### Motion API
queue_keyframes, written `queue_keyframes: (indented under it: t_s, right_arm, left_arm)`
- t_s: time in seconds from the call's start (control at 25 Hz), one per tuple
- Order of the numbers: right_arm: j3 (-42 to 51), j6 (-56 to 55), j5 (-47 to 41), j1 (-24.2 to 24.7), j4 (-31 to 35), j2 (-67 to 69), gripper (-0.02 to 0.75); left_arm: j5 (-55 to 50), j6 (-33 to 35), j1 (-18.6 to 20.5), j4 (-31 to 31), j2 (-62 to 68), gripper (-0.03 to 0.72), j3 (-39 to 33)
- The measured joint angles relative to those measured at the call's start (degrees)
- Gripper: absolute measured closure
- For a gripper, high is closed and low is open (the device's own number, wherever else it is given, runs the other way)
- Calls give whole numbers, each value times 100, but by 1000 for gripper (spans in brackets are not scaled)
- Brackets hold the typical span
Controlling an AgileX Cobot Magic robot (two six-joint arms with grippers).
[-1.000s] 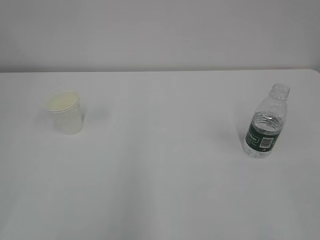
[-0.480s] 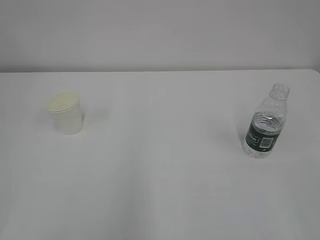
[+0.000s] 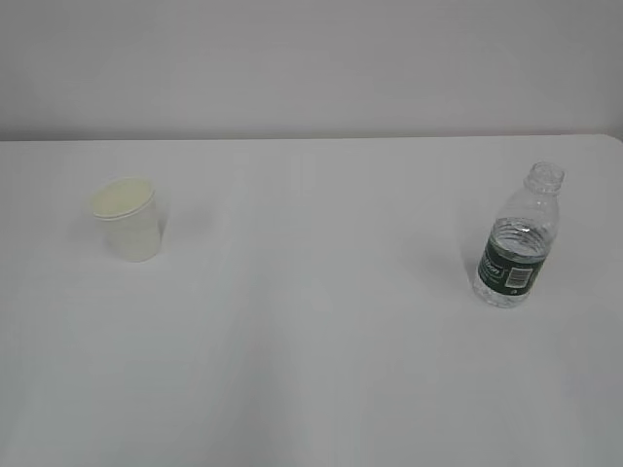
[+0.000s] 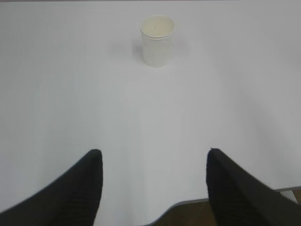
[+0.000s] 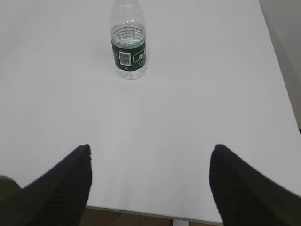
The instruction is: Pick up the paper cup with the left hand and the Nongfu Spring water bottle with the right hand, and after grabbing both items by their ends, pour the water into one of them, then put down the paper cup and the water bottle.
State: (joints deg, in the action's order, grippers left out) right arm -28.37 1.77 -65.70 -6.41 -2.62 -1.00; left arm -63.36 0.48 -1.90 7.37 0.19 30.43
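Jaws stand wide and empty on the left hand point(image 4: 153, 157) and the right hand point(image 5: 150, 153); paper cup point(image 4: 157, 40) stands upright well ahead, Nongfu Spring water bottle point(image 5: 128, 45) likewise; approach level, centring each before closing, gripping gently to avoid crushing.

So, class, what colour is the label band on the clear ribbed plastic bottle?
Dark green label band with white print; right wrist view.

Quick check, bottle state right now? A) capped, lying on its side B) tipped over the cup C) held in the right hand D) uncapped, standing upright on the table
D: the Nongfu Spring water bottle stands upright on the table with an open neck, and the open right hand is well short of it.
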Motion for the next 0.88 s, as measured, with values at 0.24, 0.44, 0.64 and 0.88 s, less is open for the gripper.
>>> queue_keyframes:
  t_s: [0.24, 0.44, 0.64, 0.88]
  right_arm:
    - [0, 0, 0, 0, 0, 0, 148]
    - [-60, 0, 12, 0, 86, 0, 148]
    - [-138, 0, 117, 0, 86, 0, 148]
    - [-138, 0, 383, 0, 105, 0, 148]
  left_arm:
    - [0, 0, 0, 9, 0, 202, 0]
    - [55, 0, 0, 47, 0, 205, 0]
    - [172, 0, 0, 47, 0, 205, 48]
    - [818, 0, 0, 47, 0, 206, 172]
